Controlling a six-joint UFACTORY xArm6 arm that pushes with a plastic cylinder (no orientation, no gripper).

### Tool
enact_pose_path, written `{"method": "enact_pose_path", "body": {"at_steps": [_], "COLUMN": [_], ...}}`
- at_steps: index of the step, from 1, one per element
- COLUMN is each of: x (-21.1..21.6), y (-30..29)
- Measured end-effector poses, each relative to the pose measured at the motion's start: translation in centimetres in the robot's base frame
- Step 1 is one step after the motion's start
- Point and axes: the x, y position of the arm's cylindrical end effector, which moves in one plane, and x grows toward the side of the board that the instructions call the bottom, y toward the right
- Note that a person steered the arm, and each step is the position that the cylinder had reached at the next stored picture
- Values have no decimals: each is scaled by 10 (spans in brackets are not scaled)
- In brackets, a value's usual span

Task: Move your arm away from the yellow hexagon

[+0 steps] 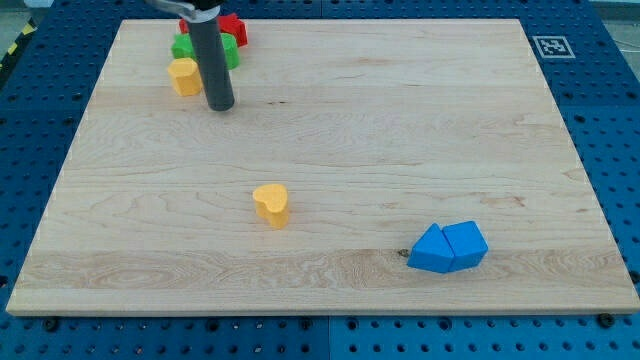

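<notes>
The yellow hexagon [184, 76] lies near the view's top left of the wooden board [400, 120]. My tip [220, 105] rests on the board just right of and slightly below it, a small gap apart. A green block [188, 47] sits directly above the hexagon, partly hidden by my rod. A red block [233, 28] lies at the top edge, right of the rod. A yellow heart-shaped block [271, 204] sits near the board's middle, well below my tip.
Two blue blocks touch each other at the view's bottom right: a blue triangle [431, 250] and a blue cube-like block [466, 243]. A black-and-white marker tag [551, 46] sits off the board's top right corner.
</notes>
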Motion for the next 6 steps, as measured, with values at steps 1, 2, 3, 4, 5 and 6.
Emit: {"method": "enact_pose_path", "body": {"at_steps": [1, 2, 3, 4, 5, 6], "x": [-12, -38, -40, -8, 64, 125], "y": [-19, -31, -32, -20, -17, -5]}}
